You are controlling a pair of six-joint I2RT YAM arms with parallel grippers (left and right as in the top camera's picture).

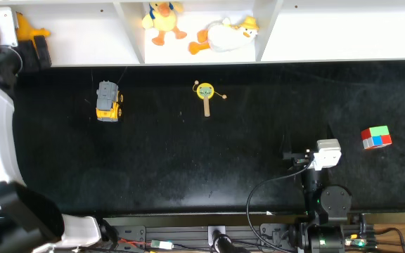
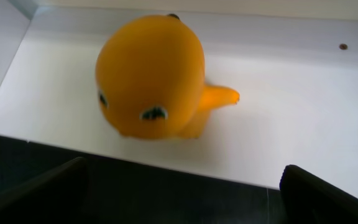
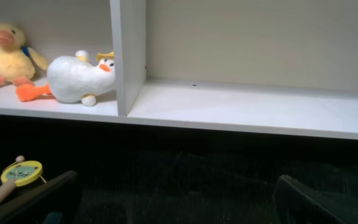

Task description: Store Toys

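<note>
An orange round toy (image 2: 151, 78) stands in the white shelf's left compartment (image 2: 291, 118), seen from above as an orange toy (image 1: 28, 29). My left gripper (image 2: 179, 208) is open just in front of it at the shelf's edge, nothing between its fingers. A yellow duck (image 1: 164, 17) and a white goose (image 1: 223, 35) lie in the middle compartment. On the black mat are a yellow-grey truck (image 1: 108, 100), a rattle drum (image 1: 206, 93) and a colour cube (image 1: 376, 137). My right gripper (image 3: 179, 208) is open well above the mat, facing the shelf.
The shelf's right compartment (image 3: 247, 106) is bare. A divider wall (image 3: 128, 56) separates it from the duck (image 3: 5, 53) and goose (image 3: 79, 78). The right arm (image 1: 323, 156) stands near the mat's front right. Cables run along the table's front edge (image 1: 209, 235).
</note>
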